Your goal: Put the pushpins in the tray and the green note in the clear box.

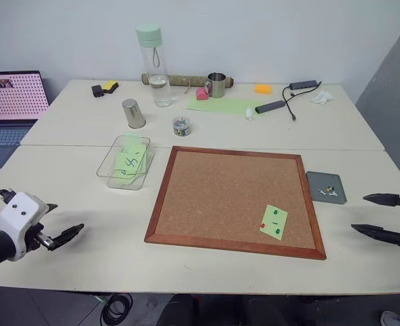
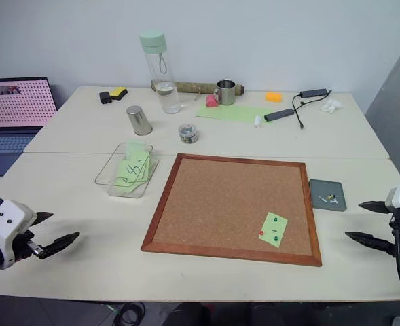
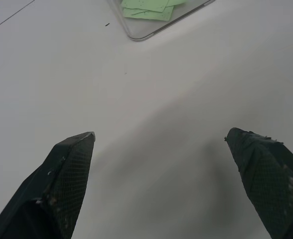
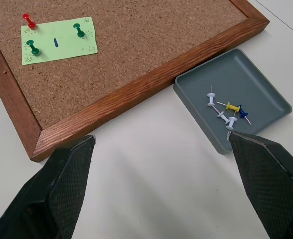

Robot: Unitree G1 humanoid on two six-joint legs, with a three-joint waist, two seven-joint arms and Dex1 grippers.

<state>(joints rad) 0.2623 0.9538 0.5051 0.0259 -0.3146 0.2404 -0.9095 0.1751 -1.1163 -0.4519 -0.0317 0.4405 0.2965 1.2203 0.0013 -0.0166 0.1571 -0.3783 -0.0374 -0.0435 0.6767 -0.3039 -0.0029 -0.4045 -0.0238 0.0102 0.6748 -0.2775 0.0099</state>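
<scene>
On the corkboard (image 1: 235, 198): green note (image 4: 58, 40) held by three pushpins (image 4: 30, 21) | both pincers gape empty, your right pincer (image 1: 377, 216) near tray (image 4: 258, 93) | risk: tearing the note if you pull it before unpinning.

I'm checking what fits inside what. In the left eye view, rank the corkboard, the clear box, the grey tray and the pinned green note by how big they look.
Largest to smallest:
1. corkboard
2. clear box
3. grey tray, though it lies nearer the camera than the box
4. green note
</scene>
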